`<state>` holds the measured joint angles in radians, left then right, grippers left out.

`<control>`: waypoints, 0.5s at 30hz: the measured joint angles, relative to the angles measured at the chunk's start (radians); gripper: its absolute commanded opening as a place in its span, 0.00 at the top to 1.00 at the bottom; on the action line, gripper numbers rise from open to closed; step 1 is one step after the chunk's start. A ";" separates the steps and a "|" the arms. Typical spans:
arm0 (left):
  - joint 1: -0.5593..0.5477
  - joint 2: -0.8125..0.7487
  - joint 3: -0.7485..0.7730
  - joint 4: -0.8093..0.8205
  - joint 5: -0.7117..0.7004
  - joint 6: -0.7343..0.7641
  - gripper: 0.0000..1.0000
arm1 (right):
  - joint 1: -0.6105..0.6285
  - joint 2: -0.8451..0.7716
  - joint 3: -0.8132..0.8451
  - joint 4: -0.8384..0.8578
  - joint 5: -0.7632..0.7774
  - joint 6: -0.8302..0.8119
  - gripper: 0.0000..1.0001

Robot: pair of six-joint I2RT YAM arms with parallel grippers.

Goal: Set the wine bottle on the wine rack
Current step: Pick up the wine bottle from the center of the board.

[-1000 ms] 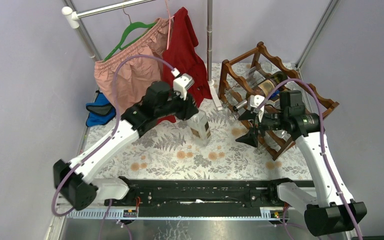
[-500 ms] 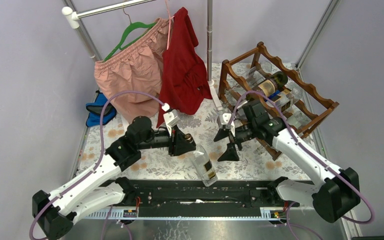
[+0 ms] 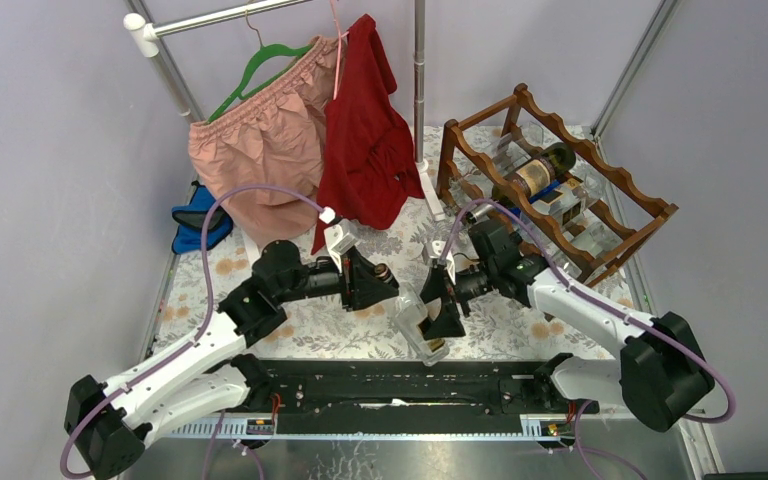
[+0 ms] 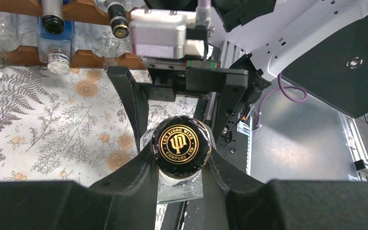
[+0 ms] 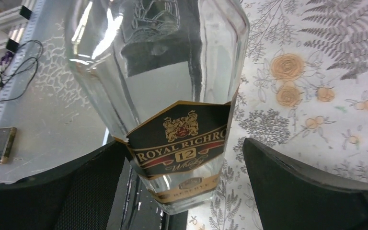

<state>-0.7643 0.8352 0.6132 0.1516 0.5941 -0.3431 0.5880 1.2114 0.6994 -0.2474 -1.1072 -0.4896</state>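
Flowers and ferns cover the cloth on the bench, and grey walls stand all around it. We see the wine bottle up in the air over the near part of the bench, tilted, well apart from the wine rack. It is clear glass with flat sides, a black and gold label and a black cap. The left gripper is closed tight on the top of the bottle, just under the cap. The right gripper is wide open, with one finger on each side of the bottle's body. From above we see the brown wooden rack at the back right with a dark bottle lying in it, and pink shorts and a red top hanging behind. Only the left wrist view shows us the cap from the end, with gold letters in a ring, and the left gripper pinching below it. Only the right wrist view shows the label up close, with a gold crest and the number 12, between the fingers of the right gripper.
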 measured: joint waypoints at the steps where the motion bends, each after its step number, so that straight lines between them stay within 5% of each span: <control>1: 0.000 0.002 -0.006 0.015 0.000 -0.006 1.00 | 0.003 0.010 -0.011 0.019 -0.008 0.016 0.00; 6: 0.000 0.005 -0.034 0.077 -0.008 -0.031 1.00 | 0.028 0.043 -0.044 0.091 -0.039 0.064 0.12; 11: -0.001 0.005 -0.049 0.118 -0.024 -0.050 1.00 | 0.054 0.055 -0.051 0.117 -0.046 0.048 0.69; 15: -0.001 0.003 -0.067 0.148 -0.039 -0.071 0.98 | 0.059 0.055 -0.050 0.102 -0.039 0.019 0.90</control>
<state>-0.7654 0.8383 0.5465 0.2993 0.5556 -0.4137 0.6468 1.2663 0.6498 -0.1452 -1.1461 -0.4702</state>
